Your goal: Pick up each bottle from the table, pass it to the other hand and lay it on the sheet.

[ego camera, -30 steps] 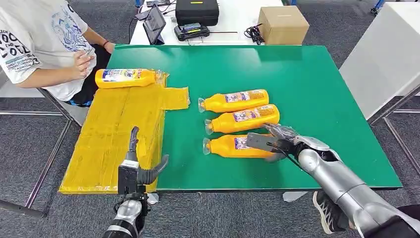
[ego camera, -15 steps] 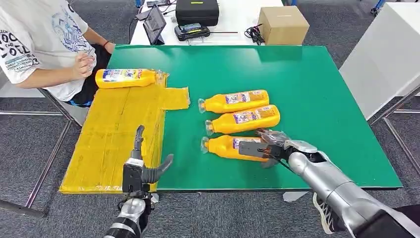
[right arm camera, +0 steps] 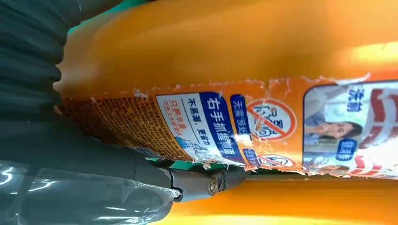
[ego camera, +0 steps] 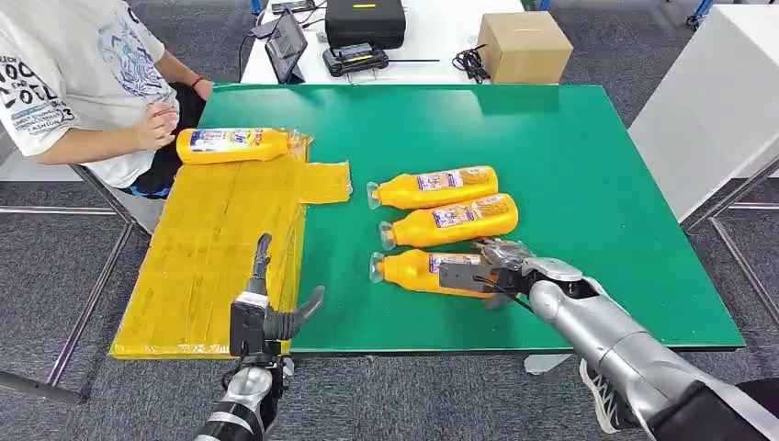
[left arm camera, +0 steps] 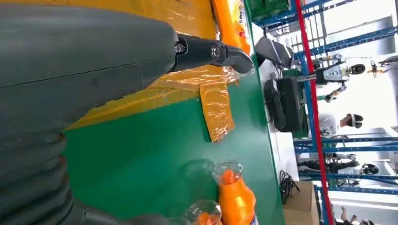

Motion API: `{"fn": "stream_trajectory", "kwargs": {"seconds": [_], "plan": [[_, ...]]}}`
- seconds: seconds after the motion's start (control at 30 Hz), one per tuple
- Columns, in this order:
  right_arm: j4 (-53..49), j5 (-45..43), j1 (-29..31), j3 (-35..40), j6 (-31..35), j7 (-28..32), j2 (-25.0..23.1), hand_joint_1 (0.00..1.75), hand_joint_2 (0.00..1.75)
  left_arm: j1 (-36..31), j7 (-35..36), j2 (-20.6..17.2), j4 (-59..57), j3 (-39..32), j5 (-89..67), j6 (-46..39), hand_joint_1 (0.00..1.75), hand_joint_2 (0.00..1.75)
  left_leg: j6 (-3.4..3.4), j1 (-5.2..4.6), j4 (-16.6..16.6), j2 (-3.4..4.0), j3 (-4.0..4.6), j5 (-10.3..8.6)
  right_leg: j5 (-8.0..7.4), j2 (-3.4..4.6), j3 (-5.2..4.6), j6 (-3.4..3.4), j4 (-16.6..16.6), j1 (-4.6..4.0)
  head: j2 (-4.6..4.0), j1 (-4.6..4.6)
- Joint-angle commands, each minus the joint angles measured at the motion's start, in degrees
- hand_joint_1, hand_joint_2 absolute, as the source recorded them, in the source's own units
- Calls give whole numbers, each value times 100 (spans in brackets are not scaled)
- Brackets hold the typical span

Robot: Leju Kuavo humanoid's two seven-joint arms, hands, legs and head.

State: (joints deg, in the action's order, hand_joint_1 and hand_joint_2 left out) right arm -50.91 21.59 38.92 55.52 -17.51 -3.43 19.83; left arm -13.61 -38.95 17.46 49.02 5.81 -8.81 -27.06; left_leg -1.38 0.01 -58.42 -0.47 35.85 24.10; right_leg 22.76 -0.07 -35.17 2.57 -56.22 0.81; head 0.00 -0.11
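Nearest bottle (ego camera: 424,272): It lies flat on the green surface (ego camera: 588,156), at the front of a row of three. The middle bottle (ego camera: 450,220) and the far bottle (ego camera: 434,187) lie just behind it.
Long way of the bottle: It runs side to side in front of the robot. The clear cap (ego camera: 375,267) points toward the yellow sheet (ego camera: 216,248). The fat end is under the right hand.
Right hand (ego camera: 479,273): It is on the fat end of the nearest bottle. The thumb lies along the front side and the other fingers reach over the back side. In the right wrist view the label (right arm camera: 263,126) is right up close and a dark finger (right arm camera: 206,180) tucks under it. I cannot tell if the grip is tight yet.
Left hand (ego camera: 266,308): It is spread wide and holds nothing. It waits at the front edge of the surface, near the sheet, well apart from the bottle.
Which hand is nearer: The right one, it touches the bottle. The cap end points toward the left hand.
Next move, I think: Squeeze, lift, then carry the bottle sideways to the left hand.
Sheet: One bottle on the sheet (ego camera: 234,144) already lies at its far end, close to a seated person (ego camera: 73,83).
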Motion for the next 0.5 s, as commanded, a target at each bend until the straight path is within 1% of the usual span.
{"fn": "stream_trajectory", "kwargs": {"seconds": [0.03, 0.07, 0.1, 0.13, 0.17, 0.3, 0.33, 0.37, 0.43, 0.5], "plan": [[531, 15, 163, 436, -4, 72, -231, 96, 175, -233, -105, -67, -378, -11, 51, 0, 0, 175, 7, 3, 7, 5, -26, 6, 5, 2, 25, -10, 7, -4, 0, 0], [512, 7, 143, 408, 38, 82, -221, 143, 175, -235, -105, -67, -387, -20, 54, -6, 0, 175, 10, 5, 5, 9, -35, 11, 9, 5, 33, -14, 6, -6, 0, 0], [505, 6, 137, 407, 39, 88, -218, 175, 175, -235, -105, -66, -392, -15, 54, 6, 0, 175, 8, 4, 7, 7, -30, 8, 7, 4, 29, -11, 7, -5, 0, 0], [495, 2, 120, 403, 48, 96, -212, 175, 175, -230, -105, -66, -397, -11, 51, 11, 0, 175, 6, 3, 6, 3, -18, 4, 3, 0, 18, -7, 6, -3, 0, 0], [495, 2, 110, 406, 49, 96, -216, 175, 175, -225, -105, -63, -399, -11, 51, 8, 0, 175, 8, 5, 7, 4, -30, 8, 7, 1, 30, -11, 7, -6, 0, 0], [372, -19, -103, 147, 418, 89, -250, 175, 175, -185, -105, -43, -343, 4, 43, 19, 0, 175, 9, 5, 11, -1, -39, 7, 7, -5, 41, -12, 13, -6, 0, 2], [328, 33, -157, 78, 530, 73, -273, 175, 175, -174, -105, -42, -320, 5, 44, 26, 0, 175, 8, 6, 8, -2, -31, 5, 5, -4, 34, -10, 11, -7, 0, 0], [286, 18, -246, -26, 653, 83, -313, 175, 175, -161, -105, -43, -293, 0, 42, 22, 0, 175, 10, 7, 11, 1, -42, 8, 7, -2, 44, -13, 14, -8, 0, 0], [104, 37, -490, -340, 941, 149, -404, 175, 175, -118, -97, -48, -214, -11, 32, 22, 0, 175, 6, 5, 6, 1, -22, 4, 2, -1, 24, -7, 8, -5, 0, 0], [-210, 58, -837, -727, 1250, 259, -486, 175, 175, -74, -75, -60, -144, -20, 6, 25, 0, 175, 12, 6, 10, 4, -42, 11, 10, 0, 41, -14, 10, -7, 0, 2]]}}
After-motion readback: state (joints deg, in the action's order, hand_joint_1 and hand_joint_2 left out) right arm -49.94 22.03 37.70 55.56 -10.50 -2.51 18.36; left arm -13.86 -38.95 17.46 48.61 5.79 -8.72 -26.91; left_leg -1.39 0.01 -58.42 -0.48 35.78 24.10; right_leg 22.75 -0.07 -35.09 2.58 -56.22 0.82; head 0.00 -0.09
